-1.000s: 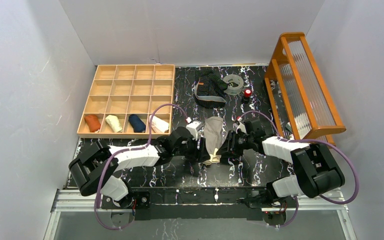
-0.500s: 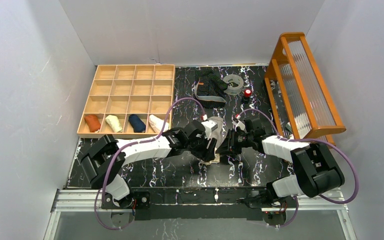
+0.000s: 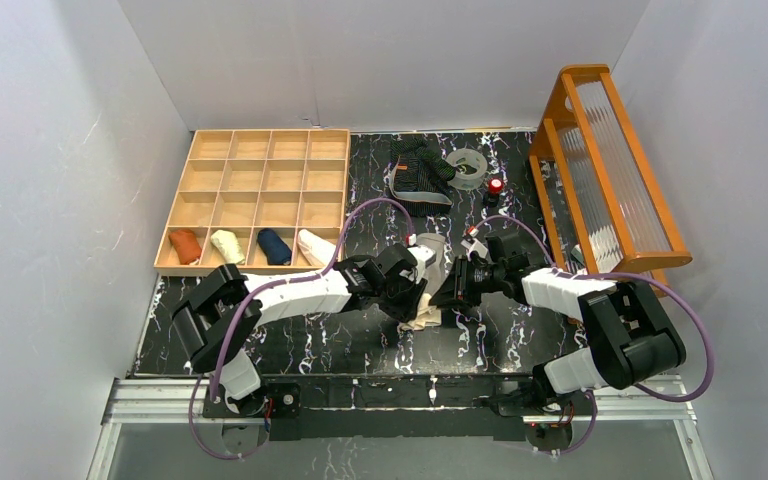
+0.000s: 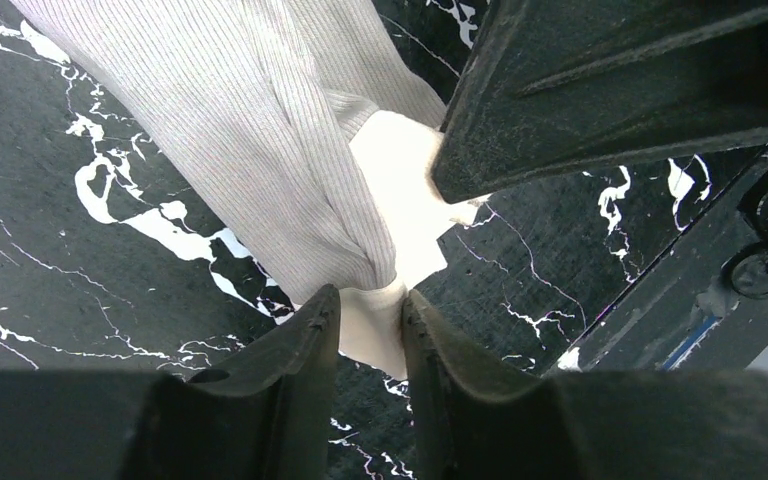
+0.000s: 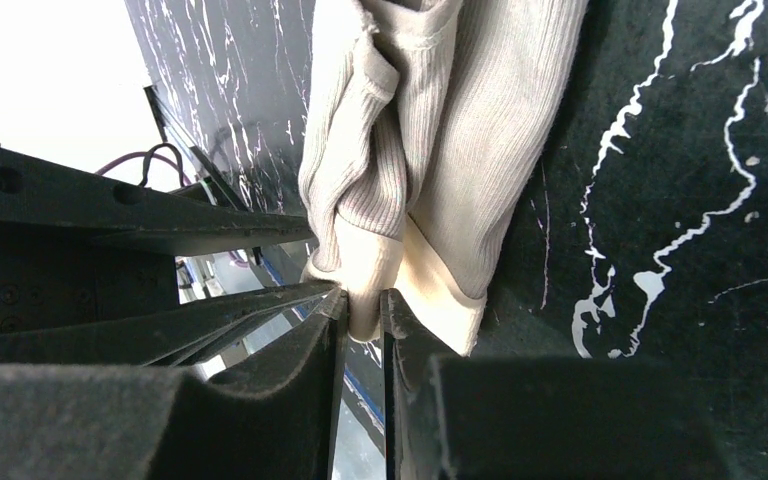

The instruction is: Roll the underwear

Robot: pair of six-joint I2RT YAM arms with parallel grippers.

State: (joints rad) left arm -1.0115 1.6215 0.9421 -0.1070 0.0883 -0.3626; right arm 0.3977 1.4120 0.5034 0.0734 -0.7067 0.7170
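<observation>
The beige-grey underwear lies lengthwise on the black marble table, between both arms. My left gripper is closing on its near pale waistband edge; the left wrist view shows the cloth between the fingers. My right gripper is shut on the same near edge from the right; the right wrist view shows the bunched cloth in its narrow gap. The black striped underwear lies at the back of the table.
A wooden grid tray at back left holds several rolled garments in its front row. A clear tape ring and a small red-topped object sit at the back. An orange wooden rack stands at right.
My left gripper moved down onto the near edge of the beige underwear and began to close on it. The right gripper stayed at that edge, shifting slightly left.
</observation>
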